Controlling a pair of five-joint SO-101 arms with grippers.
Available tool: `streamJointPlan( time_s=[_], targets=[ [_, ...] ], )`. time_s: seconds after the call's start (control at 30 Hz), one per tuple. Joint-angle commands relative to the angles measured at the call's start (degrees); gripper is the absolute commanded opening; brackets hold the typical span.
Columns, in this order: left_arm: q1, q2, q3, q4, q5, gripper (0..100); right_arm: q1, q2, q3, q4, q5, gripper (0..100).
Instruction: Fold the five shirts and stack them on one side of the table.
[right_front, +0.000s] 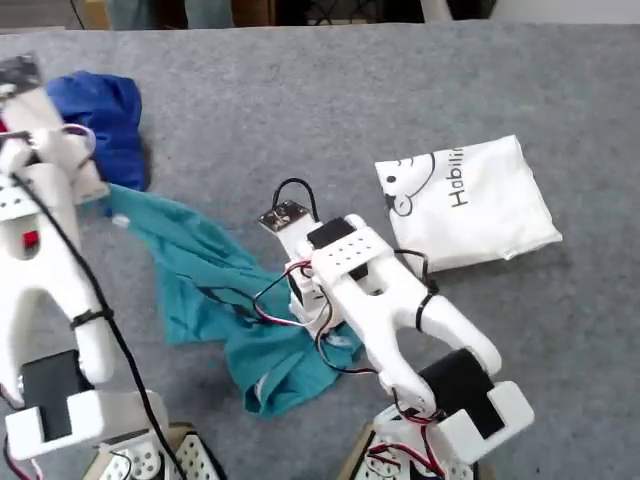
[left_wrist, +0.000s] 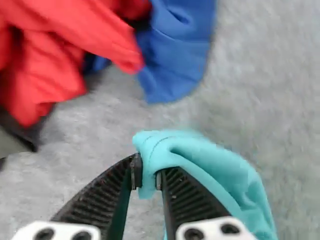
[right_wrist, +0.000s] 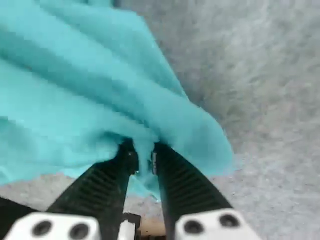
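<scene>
A teal shirt (right_front: 215, 290) lies crumpled and stretched across the grey table, from the left arm to the centre. My left gripper (left_wrist: 148, 179) is shut on one bunched corner of the teal shirt (left_wrist: 200, 165), near the blue shirt (right_front: 100, 120). My right gripper (right_wrist: 142, 160) is shut on a fold of the teal shirt (right_wrist: 75, 85) at its other end, under the right arm's wrist (right_front: 340, 262). A folded white shirt (right_front: 465, 205) lies at the right. A red shirt (left_wrist: 55, 55) and the blue shirt (left_wrist: 175, 45) are heaped beyond the left gripper.
The table (right_front: 330, 100) is covered in grey felt. Bare room lies along the far side and at the near right. Cables (right_front: 290, 300) hang from the right arm over the teal shirt. The arms' bases (right_front: 440, 440) stand at the near edge.
</scene>
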Motion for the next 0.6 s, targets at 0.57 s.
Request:
streamJointPlan(
  time_s=[0.57],
  targets=[
    [-28.44,-0.97,-9.01,17.14,-27.16,3,-16.18,-23.69,-2.51,26.11,13.71,24.4]
  ],
)
